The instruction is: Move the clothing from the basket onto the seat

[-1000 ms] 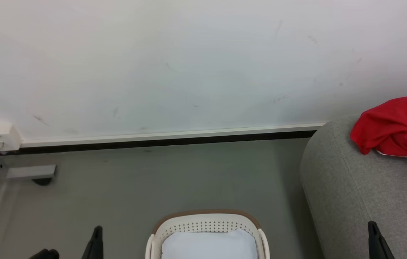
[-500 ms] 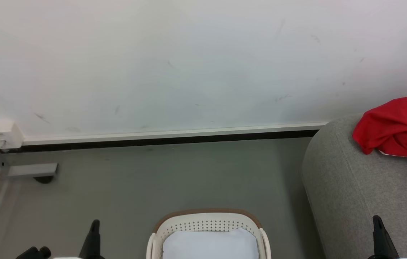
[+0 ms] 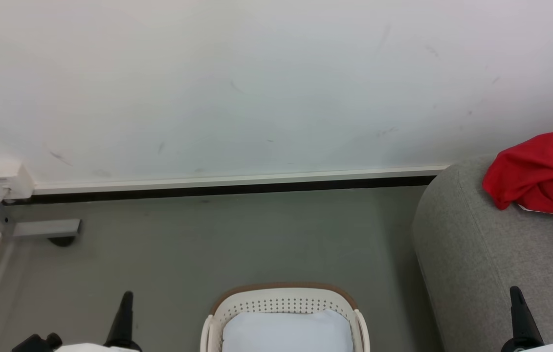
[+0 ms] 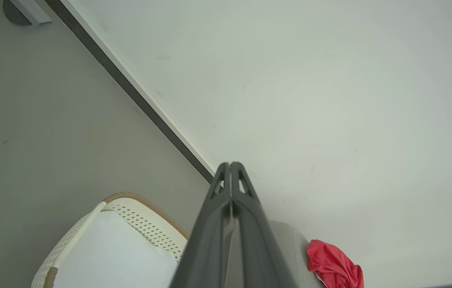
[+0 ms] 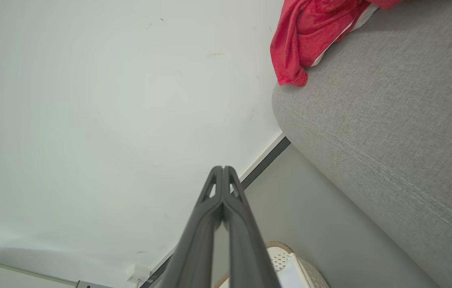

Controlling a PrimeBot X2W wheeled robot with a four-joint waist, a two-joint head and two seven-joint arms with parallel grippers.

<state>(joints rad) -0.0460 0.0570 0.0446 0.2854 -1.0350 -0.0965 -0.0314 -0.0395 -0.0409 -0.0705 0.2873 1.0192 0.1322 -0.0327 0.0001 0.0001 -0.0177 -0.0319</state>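
Grey floor [image 3: 208, 244] under basket [image 3: 281, 305], grey seat [image 3: 476, 254] under crumpled red clothing [image 3: 540, 171]

- A plain white wall [image 3: 256, 73] is marked with faint grey scuffs.
- Its foot is lined by a white skirting strip [image 3: 232, 182] over a dark band.
- A smooth grey floor [image 3: 237, 234] is spread below.
- A small white box [image 3: 5, 178] is fixed at the left corner.
- A grey upholstered sofa [image 3: 472, 254] is set at the right.

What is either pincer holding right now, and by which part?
Nothing. The left pincer and right pincer are both shut and empty; the clothing lies on the seat, apart from both.
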